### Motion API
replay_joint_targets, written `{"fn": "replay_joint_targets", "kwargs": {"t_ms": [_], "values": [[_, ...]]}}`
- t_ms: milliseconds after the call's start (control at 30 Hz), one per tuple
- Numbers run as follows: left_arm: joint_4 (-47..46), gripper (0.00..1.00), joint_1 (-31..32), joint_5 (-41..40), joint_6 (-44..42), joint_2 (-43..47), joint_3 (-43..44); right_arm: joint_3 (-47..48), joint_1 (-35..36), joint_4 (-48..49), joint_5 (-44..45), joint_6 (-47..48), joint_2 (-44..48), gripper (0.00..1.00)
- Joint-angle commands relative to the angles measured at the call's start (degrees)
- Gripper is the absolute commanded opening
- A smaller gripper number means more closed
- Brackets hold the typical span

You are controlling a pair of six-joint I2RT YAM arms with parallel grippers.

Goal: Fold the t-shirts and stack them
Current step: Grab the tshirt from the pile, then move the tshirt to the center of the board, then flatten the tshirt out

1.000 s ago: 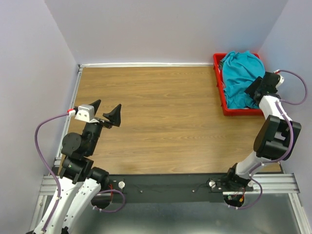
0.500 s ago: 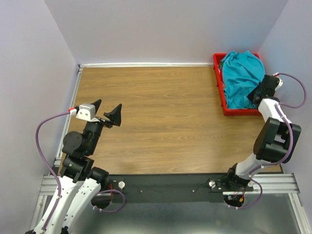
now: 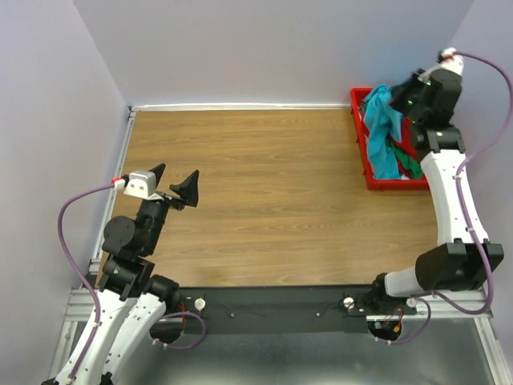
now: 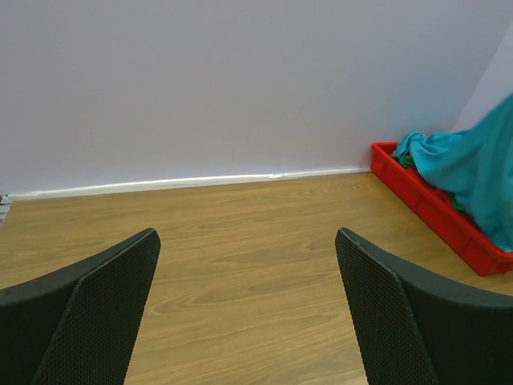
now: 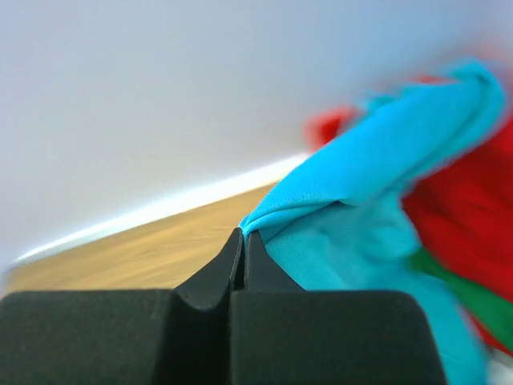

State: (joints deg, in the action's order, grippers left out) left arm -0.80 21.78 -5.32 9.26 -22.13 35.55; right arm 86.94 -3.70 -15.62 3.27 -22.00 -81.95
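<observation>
A teal t-shirt [image 3: 383,132] hangs from my right gripper [image 3: 398,103], which is raised above the red tray [image 3: 362,152] at the back right. In the right wrist view the right gripper [image 5: 244,234] is shut on a pinched fold of the teal t-shirt [image 5: 377,168]. Red cloth [image 3: 398,143] and green cloth [image 3: 411,163] lie in the tray under it. My left gripper [image 3: 176,183] stands open above the table's left side, nothing between its fingers [image 4: 96,309]. The left wrist view also shows the teal t-shirt [image 4: 473,168] draping over the tray [image 4: 437,212].
The wooden table [image 3: 256,192] is walled by lilac panels at the left, back and right. The red tray sits in the back right corner against the walls. A black rail [image 3: 280,309] with both arm bases runs along the near edge.
My right gripper shut on the teal t-shirt in the tray and rose, lifting it and uncovering red and green cloth beneath. The left arm has not moved.
</observation>
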Motion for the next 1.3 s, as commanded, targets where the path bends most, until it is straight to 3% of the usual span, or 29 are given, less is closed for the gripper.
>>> {"fn": "replay_joint_targets", "kwargs": {"t_ms": [0, 200, 333, 600, 667, 700, 833, 933, 1133, 1267], "values": [[-0.5, 0.99, 0.1, -2.1, -0.6, 0.0, 0.2, 6.3, 9.0, -1.4, -7.4, -1.5, -1.7, 0.01], [0.0, 0.98, 0.2, -2.9, -0.6, -0.3, 0.5, 18.0, 28.3, 0.9, -11.4, -1.9, -11.9, 0.0], [0.4, 0.98, 0.1, -3.6, -0.6, -0.6, 0.7, 23.7, 34.7, 0.9, -12.0, -3.3, -20.9, 0.0], [0.6, 0.98, 0.1, -4.7, -0.6, -0.6, 0.8, 25.4, 47.7, 1.0, -13.1, -6.1, -35.9, 0.01], [0.7, 0.98, 0.2, -4.9, -0.5, -0.6, 0.7, 25.5, 48.9, 1.0, -14.2, -6.2, -36.6, 0.25], [0.7, 0.98, 0.1, -4.9, -0.4, -0.5, 0.7, 25.2, 49.0, 1.1, -14.3, -6.1, -35.9, 0.42], [0.7, 0.98, 0.1, -5.0, 0.6, -1.1, 0.4, 18.6, 48.5, 0.6, -5.3, -1.2, -30.4, 0.64], [0.7, 0.98, 0.1, -5.0, 2.1, -3.3, 0.9, 8.7, 43.7, 0.3, 4.4, 0.0, -22.2, 0.66], [4.0, 0.98, 0.0, -5.2, 7.0, -10.9, 3.8, -7.6, 29.3, 0.6, 2.7, 1.4, -16.5, 0.68], [5.5, 0.99, 0.1, -5.3, 11.2, -14.3, 3.5, -11.1, 22.4, 1.2, -2.0, 1.0, -17.7, 0.69]]}}
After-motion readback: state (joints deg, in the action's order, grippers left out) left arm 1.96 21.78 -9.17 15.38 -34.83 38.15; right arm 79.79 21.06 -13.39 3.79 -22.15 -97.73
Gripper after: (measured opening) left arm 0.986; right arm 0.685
